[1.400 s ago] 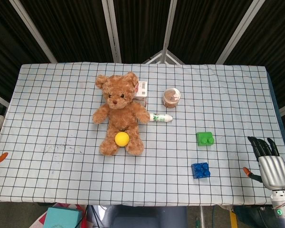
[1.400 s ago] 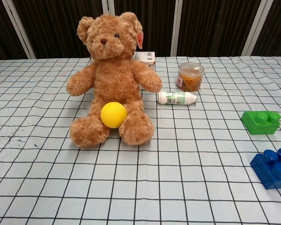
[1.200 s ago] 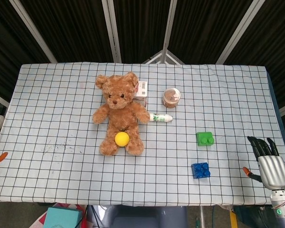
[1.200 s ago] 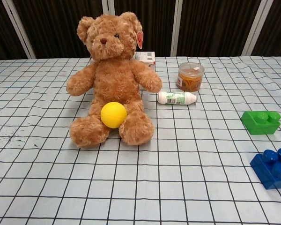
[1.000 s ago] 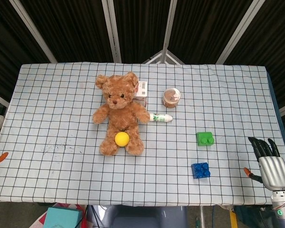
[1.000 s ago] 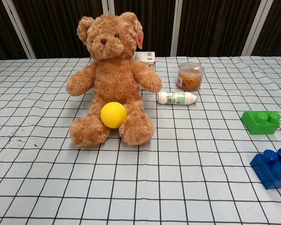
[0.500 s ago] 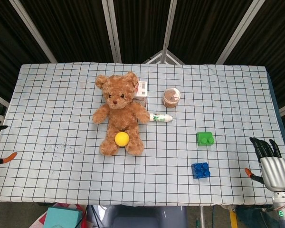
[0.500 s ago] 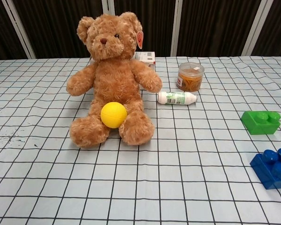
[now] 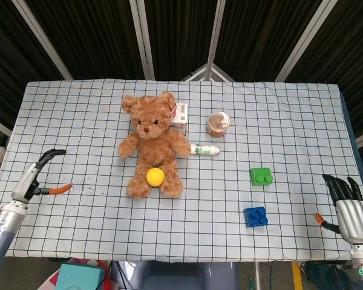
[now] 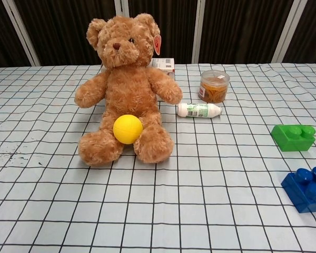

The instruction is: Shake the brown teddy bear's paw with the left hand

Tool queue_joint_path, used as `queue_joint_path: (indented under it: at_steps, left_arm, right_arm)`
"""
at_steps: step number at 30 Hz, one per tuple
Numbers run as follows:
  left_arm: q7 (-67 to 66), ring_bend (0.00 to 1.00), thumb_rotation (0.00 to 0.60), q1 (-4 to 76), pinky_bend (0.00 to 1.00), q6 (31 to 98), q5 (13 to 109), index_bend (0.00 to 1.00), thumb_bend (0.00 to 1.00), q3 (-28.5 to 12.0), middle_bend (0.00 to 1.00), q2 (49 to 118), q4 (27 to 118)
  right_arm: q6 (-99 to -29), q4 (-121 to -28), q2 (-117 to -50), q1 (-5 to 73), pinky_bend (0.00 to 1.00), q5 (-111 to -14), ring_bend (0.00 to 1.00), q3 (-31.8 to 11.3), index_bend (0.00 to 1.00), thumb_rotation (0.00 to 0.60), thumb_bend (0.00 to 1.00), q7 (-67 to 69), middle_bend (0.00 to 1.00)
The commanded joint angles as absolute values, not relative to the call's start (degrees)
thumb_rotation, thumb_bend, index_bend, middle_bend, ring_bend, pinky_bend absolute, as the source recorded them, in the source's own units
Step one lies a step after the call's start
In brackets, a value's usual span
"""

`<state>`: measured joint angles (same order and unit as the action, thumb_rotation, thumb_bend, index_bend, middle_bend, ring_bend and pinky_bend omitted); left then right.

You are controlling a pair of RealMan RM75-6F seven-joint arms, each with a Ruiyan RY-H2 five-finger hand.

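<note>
Though near teddy bear: yellow ball.

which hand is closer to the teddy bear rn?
Left. The left hand is over the table's left side, apart from the teddy bear; the right hand is over the table near its right edge.

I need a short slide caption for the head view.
Left hand open near the seated brown teddy bear; yellow ball between its legs.

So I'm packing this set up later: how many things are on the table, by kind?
Bear: 1
Ball: 1
Blocks, green and blue: 2
Jar: 1
Bottle: 1
Box: 1
Total: 7
</note>
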<state>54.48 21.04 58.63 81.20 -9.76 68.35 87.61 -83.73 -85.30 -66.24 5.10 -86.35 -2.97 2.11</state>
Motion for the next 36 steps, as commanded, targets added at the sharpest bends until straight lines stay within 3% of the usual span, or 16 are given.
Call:
queue_joint_path:
  at_steps: [1,10,18,36]
  left_arm:
    - [61.7,0.00,0.600,29.7,0.08,47.9,78.7,0.21,0.23,-13.6,0.15,73.1,84.1]
    - [61.5,0.00,0.600,35.3,0.08,42.8,71.2,0.21,0.21,-17.6,0.16,80.2,79.1]
    - [60.3,0.00,0.600,36.4,0.08,42.6,66.1,0.21,0.21,-19.7,0.17,84.2,76.9]
    - [50.1,0.00,0.600,38.4,0.08,42.3,55.7,0.24,0.21,-21.5,0.26,92.7,70.2]
  right_arm:
    - [-83.2,-85.0,-66.5,5.4,0.05,-86.1,0.13,-3.0,0.01,0.600,0.21,2.0,0.14]
    - [-79.9,-83.4,-67.7,6.4,0.05,-84.4,0.13,-3.1,0.01,0.600,0.21,1.6,0.14]
    - [-80.0,-82.9,-67.9,6.4,0.05,-84.1,0.13,-3.3,0.01,0.600,0.21,1.8,0.14]
    - [-79.8,-82.9,-68.1,6.6,0.05,-84.3,0.13,-3.2,0.01,0.600,0.21,1.8,0.14]
